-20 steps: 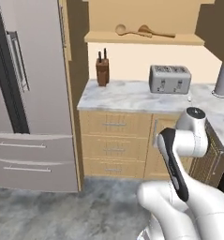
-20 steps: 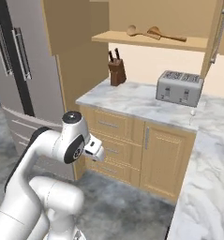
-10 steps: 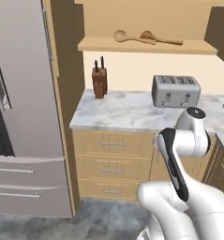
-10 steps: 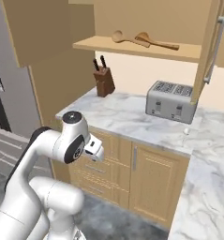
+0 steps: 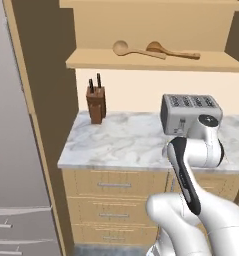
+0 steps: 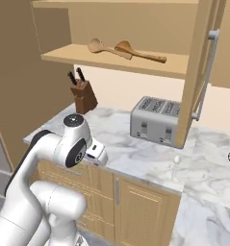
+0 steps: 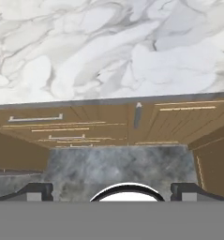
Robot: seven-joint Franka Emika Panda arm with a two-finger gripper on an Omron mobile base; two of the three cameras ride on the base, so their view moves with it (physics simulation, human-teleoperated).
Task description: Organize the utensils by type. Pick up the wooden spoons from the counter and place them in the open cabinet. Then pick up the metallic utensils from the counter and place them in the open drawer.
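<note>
Both base views have shifted since the earlier frames: the refrigerator has slid almost out of the left base view and the tabletop (image 5: 136,142) now sits larger and nearer, a change of camera position with the driving base, not of the objects. Two wooden spoons (image 5: 139,50) lie on the shelf of the open cabinet (image 5: 151,65), bowls toward the left, handles toward the right, just beside one another; the right base view shows the same pair (image 6: 123,49) from the other side. One knife block (image 5: 96,104) stands at the rear left of the tabletop, and one toaster (image 6: 156,120) stands at the rear.

The right base view adds details that the left base view lacks: a cabinet door (image 6: 200,72) with a silver bar handle swung open in front of the toaster, and a small whitish object (image 6: 176,159) on the tabletop near the front edge, too small to identify. The hand view looks down over the tabletop edge (image 7: 108,101) onto drawer fronts (image 7: 43,123) with silver handles and grey floor (image 7: 118,168) beneath; the end effector (image 7: 112,191) stands wide and empty, its two dark fingertips (image 7: 36,191) far apart at the lower edge.
</note>
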